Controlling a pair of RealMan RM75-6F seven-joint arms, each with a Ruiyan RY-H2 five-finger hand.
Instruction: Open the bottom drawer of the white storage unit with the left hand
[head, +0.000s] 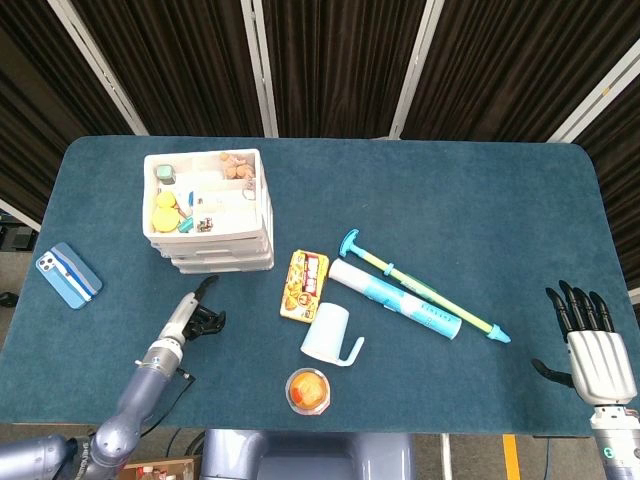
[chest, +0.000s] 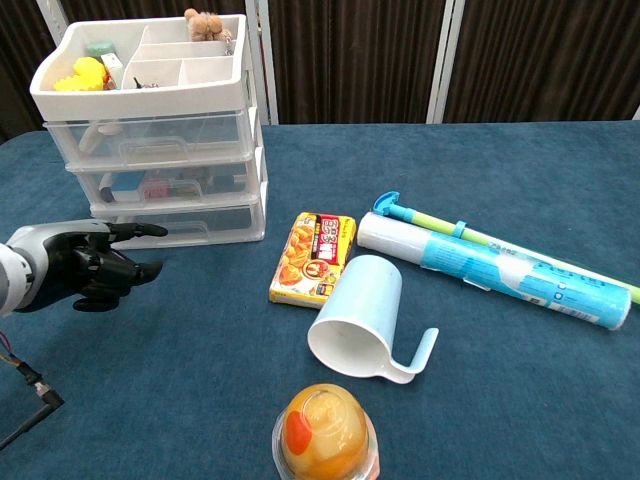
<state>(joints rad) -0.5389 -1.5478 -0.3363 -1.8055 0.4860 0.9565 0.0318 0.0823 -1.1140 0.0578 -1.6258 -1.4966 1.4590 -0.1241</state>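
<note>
The white storage unit (head: 208, 208) stands at the back left, an open tray of small items on top and three clear drawers below. Its bottom drawer (chest: 180, 226) is closed, handle facing front. My left hand (chest: 78, 264) hovers low just in front of and left of that drawer; one fingertip (chest: 152, 231) reaches close to the drawer front, and I cannot tell if it touches. It holds nothing. In the head view the left hand (head: 196, 316) sits in front of the unit. My right hand (head: 592, 345) rests spread at the table's front right edge, empty.
A phone (head: 68, 275) lies at the left edge. A snack packet (chest: 313, 257), a tipped pale-blue cup (chest: 358, 320), a jelly cup (chest: 325, 432), a blue-white tube (chest: 495, 270) and a green-blue pump stick (head: 425, 289) lie right of the unit.
</note>
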